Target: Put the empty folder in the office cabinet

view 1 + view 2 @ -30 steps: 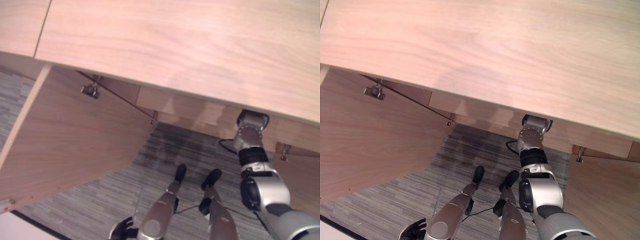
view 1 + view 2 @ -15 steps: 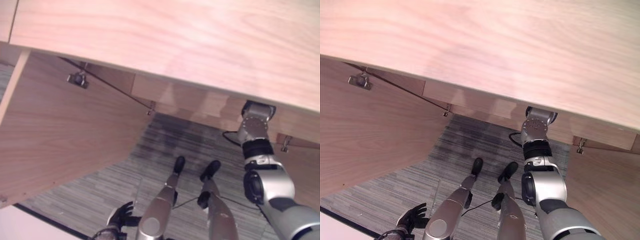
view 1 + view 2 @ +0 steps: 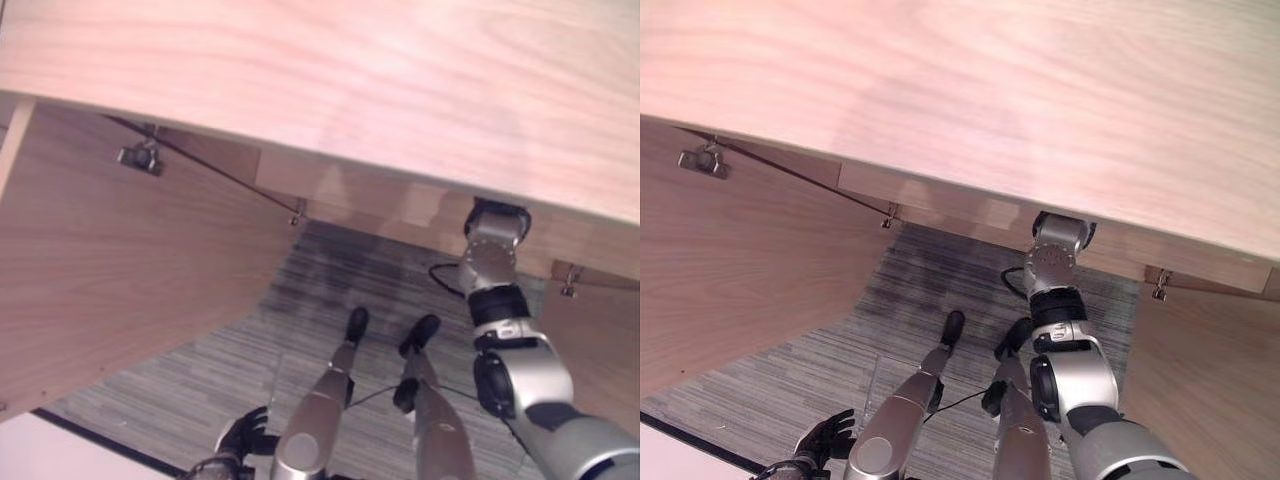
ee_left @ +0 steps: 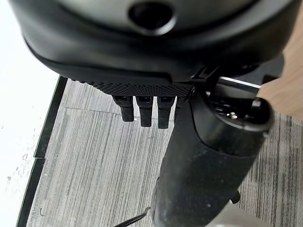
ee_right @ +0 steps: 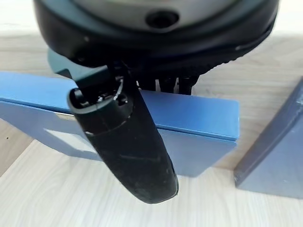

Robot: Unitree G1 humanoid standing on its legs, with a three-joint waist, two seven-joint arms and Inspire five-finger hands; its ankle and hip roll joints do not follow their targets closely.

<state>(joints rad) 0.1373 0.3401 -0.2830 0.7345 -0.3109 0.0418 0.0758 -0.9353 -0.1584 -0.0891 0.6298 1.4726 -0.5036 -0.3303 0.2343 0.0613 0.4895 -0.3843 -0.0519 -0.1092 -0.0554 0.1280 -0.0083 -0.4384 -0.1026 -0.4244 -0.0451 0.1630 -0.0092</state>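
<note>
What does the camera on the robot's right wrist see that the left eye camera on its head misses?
The right wrist view alone shows the blue folder on the cabinet's pale wooden shelf, the right hand with its thumb across the folder's front and fingers behind it, and a darker blue folder beside it. The left eye view alone shows the open cabinet door, the cabinet's top, the grey carpet and the left hand hanging low with fingers spread. Both views share the cabinet's pale wood.

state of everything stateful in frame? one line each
cabinet door: swung open
blue folder: inside the cabinet, on its wooden shelf, thumb across its front
second folder: beside it, leaning
right hand: on blue folder, grip unclear
left hand: low, empty, fingers relaxed
</note>
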